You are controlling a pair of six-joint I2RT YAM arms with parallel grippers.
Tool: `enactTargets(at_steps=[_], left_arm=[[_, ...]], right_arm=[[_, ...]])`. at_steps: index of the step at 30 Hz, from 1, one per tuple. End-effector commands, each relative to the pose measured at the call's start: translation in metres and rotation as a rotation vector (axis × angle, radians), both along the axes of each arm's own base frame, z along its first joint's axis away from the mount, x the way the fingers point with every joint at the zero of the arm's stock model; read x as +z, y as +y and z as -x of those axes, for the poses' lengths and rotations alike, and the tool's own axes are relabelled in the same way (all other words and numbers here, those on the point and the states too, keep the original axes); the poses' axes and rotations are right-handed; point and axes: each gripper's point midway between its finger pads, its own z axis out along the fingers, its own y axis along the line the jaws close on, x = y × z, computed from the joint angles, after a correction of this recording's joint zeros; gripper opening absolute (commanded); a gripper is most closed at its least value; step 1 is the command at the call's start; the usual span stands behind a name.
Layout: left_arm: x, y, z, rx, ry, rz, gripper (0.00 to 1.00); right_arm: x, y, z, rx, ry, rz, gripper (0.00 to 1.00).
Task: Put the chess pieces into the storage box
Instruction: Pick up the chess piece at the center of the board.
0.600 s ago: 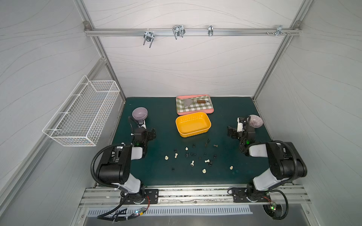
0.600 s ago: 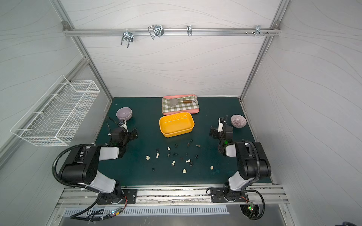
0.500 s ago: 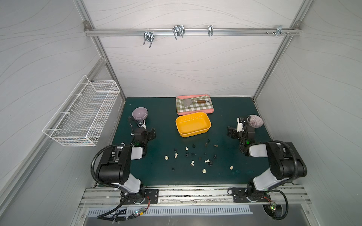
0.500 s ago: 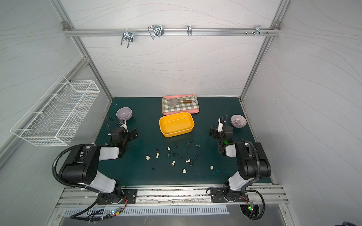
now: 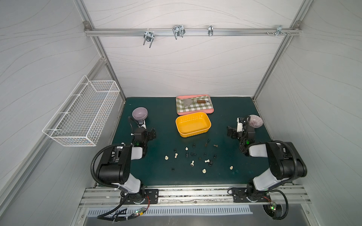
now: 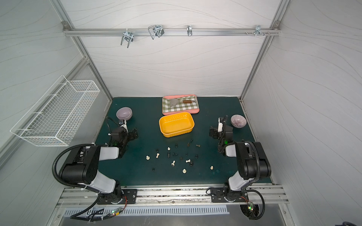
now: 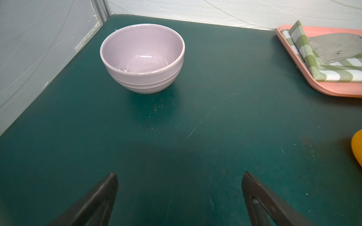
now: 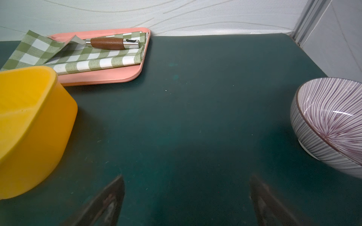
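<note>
The storage box (image 5: 193, 134) is set mid-table (image 5: 160, 121), just before the tray (image 5: 210, 110), on which a cloth (image 5: 197, 106) is laid under a scraper (image 5: 188, 101). The chess pieces (image 5: 192, 163) are scattered before the box. The left bowl (image 5: 139, 113) and right bowl (image 5: 255, 121) are placed near opposite edges.

Lilac bowl (image 5: 139, 113) at left, striped bowl (image 5: 255, 121) at right, pink tray (image 8: 101, 79) holding checked cloth (image 5: 197, 106) and scraper (image 5: 188, 101), wall-mounted wire basket (image 5: 84, 115).

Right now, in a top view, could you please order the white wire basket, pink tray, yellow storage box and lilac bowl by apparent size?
1. white wire basket, though it hangs nearer the camera
2. pink tray and storage box: too alike to rank
3. lilac bowl
</note>
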Motion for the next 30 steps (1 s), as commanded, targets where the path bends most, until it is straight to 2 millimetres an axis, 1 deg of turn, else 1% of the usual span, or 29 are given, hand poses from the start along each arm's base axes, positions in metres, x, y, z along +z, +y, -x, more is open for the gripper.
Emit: enactTargets(at_steps=[1, 4, 12, 16, 17, 18, 19, 20, 21, 23, 26, 28, 30], left_arm=[[0.02, -0.001, -0.012, -0.007, -0.071, -0.016, 0.99], [0.02, 0.0, -0.013, -0.006, -0.071, -0.016, 0.99], [0.021, 0.0, -0.012, -0.007, -0.073, -0.016, 0.98], [0.022, 0.0, -0.01, -0.007, -0.078, -0.018, 0.95], [0.024, -0.003, -0.011, -0.019, -0.083, -0.021, 0.95], [0.028, -0.008, -0.013, -0.046, -0.078, -0.031, 0.93], [0.033, -0.008, -0.014, -0.04, -0.056, -0.045, 0.93], [0.039, -0.007, -0.015, -0.009, -0.016, -0.061, 0.93], [0.041, -0.007, -0.013, 0.017, 0.064, -0.058, 0.93], [0.052, -0.015, -0.013, -0.007, 0.134, -0.047, 0.92], [0.072, -0.041, -0.009, -0.089, 0.143, -0.077, 0.92], [0.084, -0.06, -0.002, -0.151, 0.143, -0.063, 0.92], [0.091, -0.072, 0.005, -0.187, 0.15, -0.014, 0.91]], right_arm=[[0.002, 0.0, -0.002, 0.009, -0.011, 0.009, 0.99], [0.0, 0.0, -0.003, 0.009, 0.002, 0.008, 0.99], [0.002, 0.0, -0.002, 0.01, -0.007, 0.008, 0.99], [0.004, -0.001, -0.001, -0.01, -0.019, 0.022, 0.99], [0.008, -0.003, -0.001, -0.03, -0.029, 0.033, 0.99], [0.013, -0.001, 0.001, -0.035, -0.037, 0.044, 0.99], [0.021, 0.002, 0.003, -0.027, -0.038, 0.06, 0.99], [0.027, 0.005, 0.006, -0.021, -0.026, 0.07, 0.99], [0.034, 0.008, 0.008, -0.009, 0.002, 0.069, 0.99], [0.049, 0.018, 0.015, 0.022, 0.048, 0.039, 0.99], [0.069, 0.041, 0.026, 0.104, 0.086, 0.031, 0.99], [0.078, 0.055, 0.035, 0.151, 0.124, 0.034, 0.99], [0.08, 0.068, 0.044, 0.197, 0.185, 0.021, 0.99]])
